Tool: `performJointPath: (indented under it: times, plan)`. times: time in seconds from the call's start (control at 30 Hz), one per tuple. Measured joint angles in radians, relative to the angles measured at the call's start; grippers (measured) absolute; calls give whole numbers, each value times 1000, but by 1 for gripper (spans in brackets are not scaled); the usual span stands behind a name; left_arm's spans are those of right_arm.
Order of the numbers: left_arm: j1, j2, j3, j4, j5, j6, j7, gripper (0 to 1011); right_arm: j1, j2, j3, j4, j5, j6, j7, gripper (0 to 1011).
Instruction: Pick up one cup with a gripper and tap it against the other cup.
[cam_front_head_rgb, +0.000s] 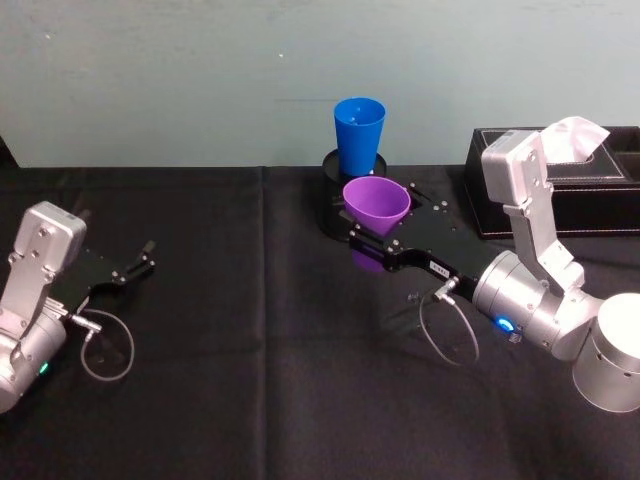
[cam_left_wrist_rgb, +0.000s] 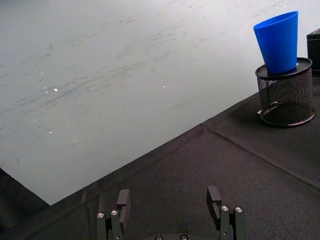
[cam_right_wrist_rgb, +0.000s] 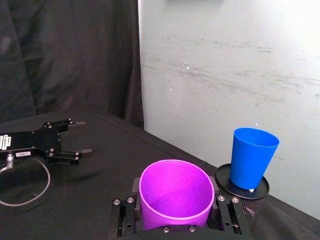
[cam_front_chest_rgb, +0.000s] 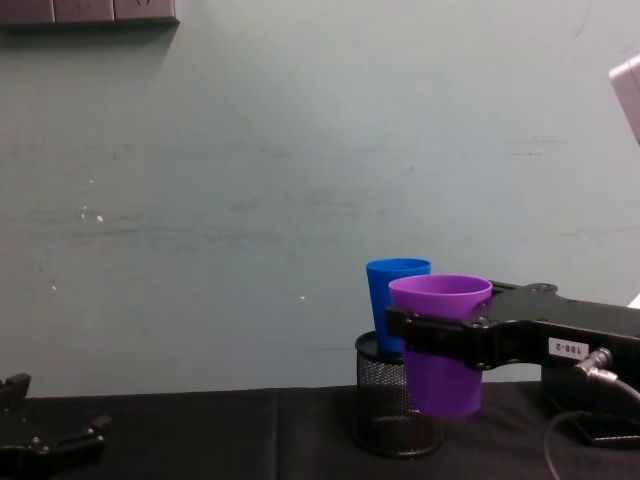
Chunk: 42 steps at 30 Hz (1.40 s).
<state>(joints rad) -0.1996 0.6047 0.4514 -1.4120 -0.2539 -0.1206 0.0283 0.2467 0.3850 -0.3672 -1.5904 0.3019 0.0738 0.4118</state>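
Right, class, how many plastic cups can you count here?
2. The purple tapered plastic cup is clamped in the right gripper; the bright blue plastic cup stands on the black wire-mesh holder.

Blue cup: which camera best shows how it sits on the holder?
Left wrist view: the blue cup stands upright on the mesh holder, unobstructed. Right wrist view shows it beyond the purple cup; chest view half hides it behind that; head view looks down on it.
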Motion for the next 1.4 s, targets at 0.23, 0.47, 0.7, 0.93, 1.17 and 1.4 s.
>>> performJointPath:
  times: [0.23,0.47,0.7,0.93,1.17,1.4]
  plan:
    - [0,0,0,0,0,0,0,1000,0,0,0,1,-1,0,0,741]
    - [0,0,0,0,0,0,0,1000,0,0,0,1,-1,-1,0,741]
    - [0,0,0,0,0,0,0,1000,0,0,0,1,-1,-2,0,741]
    - [0,0,0,0,0,0,0,1000,0,0,0,1,-1,-2,0,741]
    - [0,0,0,0,0,0,0,1000,0,0,0,1,-1,-2,0,741]
    - [0,0,0,0,0,0,0,1000,0,0,0,1,-1,-2,0,741]
